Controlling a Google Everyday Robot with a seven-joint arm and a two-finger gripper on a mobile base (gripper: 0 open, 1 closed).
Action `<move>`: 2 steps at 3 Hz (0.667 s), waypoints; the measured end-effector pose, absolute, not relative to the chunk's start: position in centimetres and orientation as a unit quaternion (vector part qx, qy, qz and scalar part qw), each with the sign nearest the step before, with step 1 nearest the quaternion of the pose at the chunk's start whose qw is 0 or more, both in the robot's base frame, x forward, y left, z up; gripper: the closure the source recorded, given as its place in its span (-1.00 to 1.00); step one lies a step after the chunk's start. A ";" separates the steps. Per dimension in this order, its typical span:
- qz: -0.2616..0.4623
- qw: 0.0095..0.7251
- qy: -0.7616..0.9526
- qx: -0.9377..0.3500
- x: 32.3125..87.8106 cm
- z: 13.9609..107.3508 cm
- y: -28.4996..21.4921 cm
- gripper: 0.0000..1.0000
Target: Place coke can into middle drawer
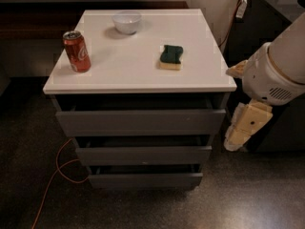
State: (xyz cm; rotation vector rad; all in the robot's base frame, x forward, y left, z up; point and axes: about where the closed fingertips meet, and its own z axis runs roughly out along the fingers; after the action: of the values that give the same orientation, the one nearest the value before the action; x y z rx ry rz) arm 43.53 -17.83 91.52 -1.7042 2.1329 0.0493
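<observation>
Found the small red aluminium coke can [76,51] standing upright near the left front corner of the white square cabinet top [128,73], silver lid up, touching nothing beside it. Noted a small round white bowl [127,22] toward the back of the same top, and a green-and-yellow sponge [171,57] lying flat right of centre, well apart from the can.

Saw three dark grey handleless fronts stacked below the top: the tallest top drawer [140,122], the middle drawer [143,155] under it, and the shortest bottom drawer [145,180] lowest. Made out a dark slit above the middle drawer's front, but nothing of its inside.

Spotted the cream-coloured gripper [237,137] hanging tip-down from the bulky white arm [276,75], just right of the cabinet, level with the drawers and well apart from the can. Saw that the claw was fully open, and that it held nothing. Traced a thin orange cable [52,175] looping across the dark speckled floor [143,209] at lower left.
</observation>
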 end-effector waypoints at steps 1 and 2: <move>0.034 0.204 0.766 -0.609 43.6 89.4 -16.4 -1.00; 0.054 0.207 0.778 -0.590 43.6 87.5 -15.9 -1.00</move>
State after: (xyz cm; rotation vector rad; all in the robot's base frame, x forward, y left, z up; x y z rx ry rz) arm 43.56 -15.89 87.53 -1.6445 2.1672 0.1503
